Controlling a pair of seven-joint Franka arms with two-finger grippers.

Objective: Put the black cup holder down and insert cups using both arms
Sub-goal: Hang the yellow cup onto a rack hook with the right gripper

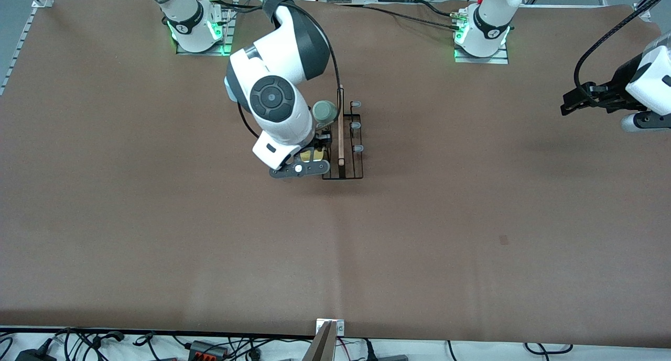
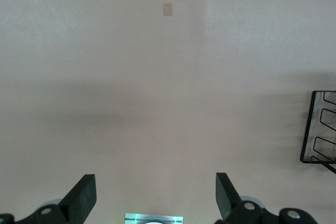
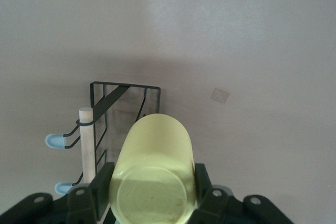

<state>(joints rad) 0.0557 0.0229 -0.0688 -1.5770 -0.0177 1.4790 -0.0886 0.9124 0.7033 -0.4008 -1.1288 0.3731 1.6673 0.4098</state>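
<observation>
**Desk:** What does the table look like?

**Photographer:** A brown mat (image 1: pixel 451 204) covers it, with one small darker patch (image 1: pixel 504 239) nearer the front camera than the rack and toward the left arm's end. Cables (image 1: pixel 209 346) trail along the pale edge nearest the camera.

**Desk:** And the rack?

**Photographer:** The black wire rack (image 1: pixel 344 141) stands near the middle of the mat, its wooden rod (image 1: pixel 341 125) on top. A mint green cup (image 1: pixel 324 111) sits on it at the right arm's side.

**Desk:** The grippers?

**Photographer:** The right gripper (image 3: pixel 152 195) is over the rack's right-arm side, clamped on a yellow cup (image 3: pixel 155 171). The left gripper (image 2: pixel 155 198) waits over bare mat, well apart from the rack at the left arm's end, its fingers (image 2: pixel 84 195) spread wide and holding nothing.
</observation>
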